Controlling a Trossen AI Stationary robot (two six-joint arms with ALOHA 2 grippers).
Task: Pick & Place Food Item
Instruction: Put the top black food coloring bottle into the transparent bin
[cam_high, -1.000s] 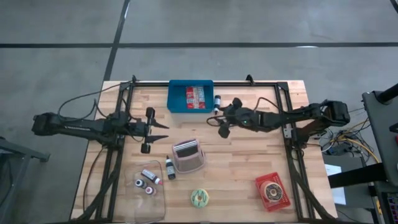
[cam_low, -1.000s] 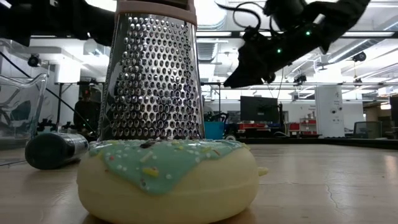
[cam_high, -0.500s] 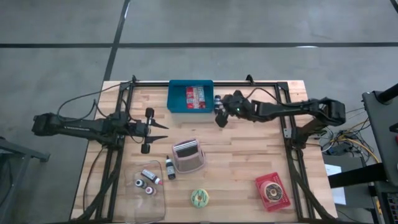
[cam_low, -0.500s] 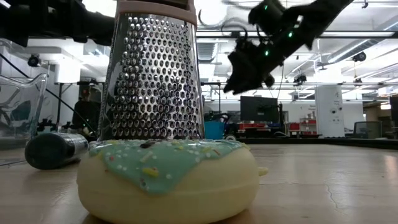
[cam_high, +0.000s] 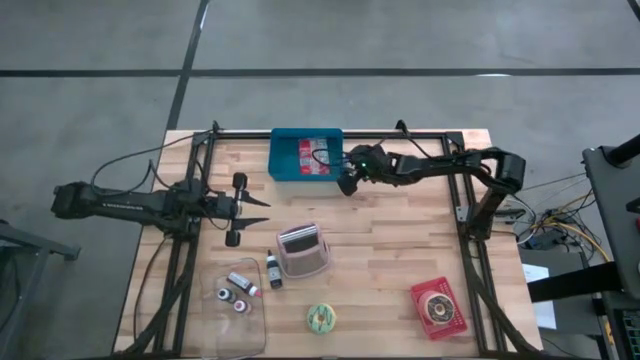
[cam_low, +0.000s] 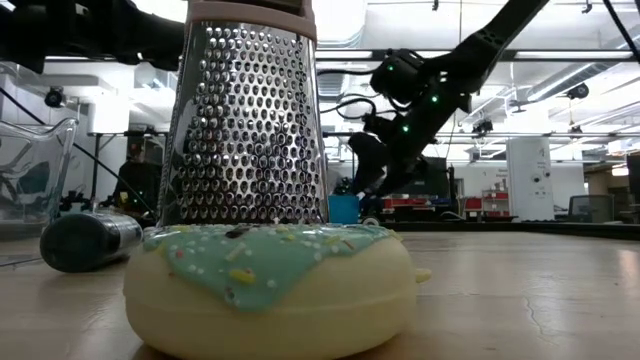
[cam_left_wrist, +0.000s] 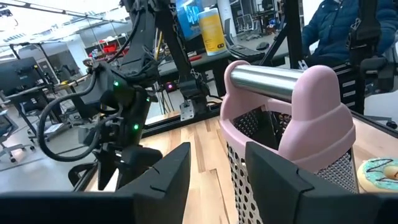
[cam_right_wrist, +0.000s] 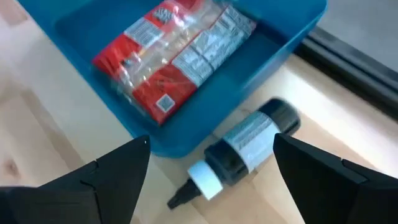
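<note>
Right end effector (cam_high: 347, 185) hovered, fingers apart, above small dark white-capped bottle (cam_right_wrist: 244, 152) beside blue plastic bin (cam_right_wrist: 273, 37) (nothing gripped); pick and place remained.

Grey floor (cam_high: 420, 40); ceiling strip lights (cam_low: 560, 12); perhaps monitor (cam_low: 412, 175) behind.

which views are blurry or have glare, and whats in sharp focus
Low view: the mint-frosted doughnut up close is soft, the metal box grater sharper, ceiling lights glaring behind. Right wrist view: the blue plastic bin and small dark bottle are blurred, that arm's own fingers sharp.
</note>
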